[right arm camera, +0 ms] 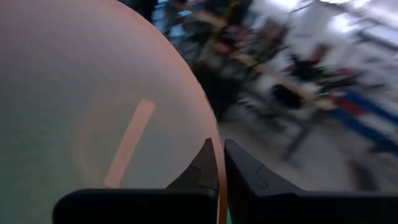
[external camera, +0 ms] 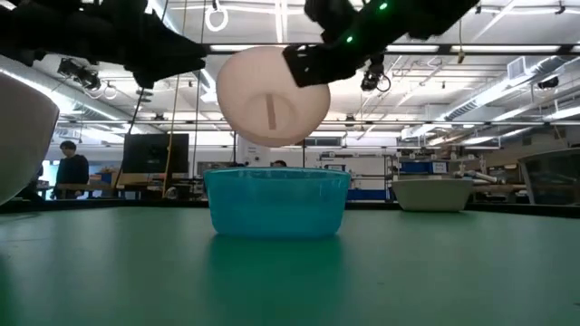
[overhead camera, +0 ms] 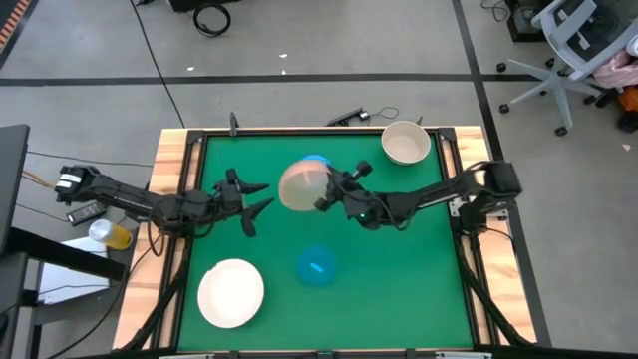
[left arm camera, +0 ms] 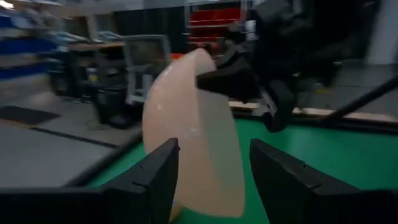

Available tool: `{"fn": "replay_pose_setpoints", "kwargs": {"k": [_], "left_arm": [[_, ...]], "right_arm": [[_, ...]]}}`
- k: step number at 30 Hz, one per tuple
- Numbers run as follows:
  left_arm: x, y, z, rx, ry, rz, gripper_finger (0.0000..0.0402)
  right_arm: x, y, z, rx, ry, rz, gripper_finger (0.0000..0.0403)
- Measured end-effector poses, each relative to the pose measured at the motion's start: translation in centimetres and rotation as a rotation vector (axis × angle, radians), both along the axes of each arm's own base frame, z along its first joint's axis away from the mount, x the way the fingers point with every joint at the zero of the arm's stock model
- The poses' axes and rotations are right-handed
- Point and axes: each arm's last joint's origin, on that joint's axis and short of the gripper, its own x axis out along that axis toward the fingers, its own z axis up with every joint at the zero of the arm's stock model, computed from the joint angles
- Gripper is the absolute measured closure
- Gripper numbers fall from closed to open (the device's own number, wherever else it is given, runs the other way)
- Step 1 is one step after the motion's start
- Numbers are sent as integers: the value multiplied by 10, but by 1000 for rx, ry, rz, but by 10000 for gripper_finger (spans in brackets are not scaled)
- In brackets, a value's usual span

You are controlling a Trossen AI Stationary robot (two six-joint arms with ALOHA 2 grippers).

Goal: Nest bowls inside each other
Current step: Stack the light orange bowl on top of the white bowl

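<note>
A tan bowl (overhead camera: pixel 301 185) hangs tipped on its side above the table's middle, with my right gripper (overhead camera: pixel 323 196) shut on it. My left gripper (overhead camera: pixel 263 197) stands open just left of it, apart from it; in the left wrist view the bowl (left arm camera: pixel 199 137) shows beyond the two spread fingers. A blue bowl (overhead camera: pixel 317 267) rests on its base nearer the front, under the tan bowl (external camera: pixel 272 95) in the low view. Another blue bowl (overhead camera: pixel 317 160) peeks out behind the tan one. A white bowl (overhead camera: pixel 230 292) sits near left, a cream bowl (overhead camera: pixel 406 143) far right. My right gripper pinches the tan bowl's rim (right arm camera: pixel 219 177) between its two fingers, one on each face of the wall. The fingers (left arm camera: pixel 217 81) come level from the table's right, at the bowl's upper edge. The bowl is lifted clear, tipped on its side, hanging below the fingers.
The green mat has a raised black frame (overhead camera: pixel 174 150) all round. Free room lies at the near right of the mat. Cables and a small black object (overhead camera: pixel 347 117) lie past the far edge. A person (external camera: pixel 71 169) stands in the room behind.
</note>
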Motion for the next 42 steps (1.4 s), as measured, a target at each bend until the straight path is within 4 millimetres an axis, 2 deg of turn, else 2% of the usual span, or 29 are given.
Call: {"fn": "replay_pose_setpoints", "kwargs": {"k": [3, 7, 12, 16, 19, 21, 28, 30, 37, 42], "left_arm": [[2, 2, -4, 41, 44, 89, 188], [5, 4, -9, 84, 87, 174, 162], [11, 7, -13, 85, 96, 194, 136], [14, 9, -13, 75, 73, 203, 139], [15, 10, -11, 54, 40, 213, 161], [15, 11, -11, 51, 36, 236, 191], [12, 15, -10, 59, 41, 384, 355], [11, 16, -10, 67, 49, 422, 385], [11, 21, -10, 83, 66, 458, 392], [8, 27, -7, 120, 80, 524, 398]], "right_arm": [[8, -8, -5, -68, -6, -86, 384], [13, -12, -8, -76, -84, -101, 382], [14, -12, -5, -52, -160, -41, 384], [17, -11, -5, -33, -198, 57, 385], [18, -11, -5, -13, -227, 99, 384], [18, -11, -4, -16, -225, 124, 380], [19, -5, -4, -16, -222, 160, 329], [19, -1, -4, -14, -222, 164, 307], [18, 19, -2, -42, -197, 248, 250], [8, 47, 19, -134, -168, 315, 231]]}}
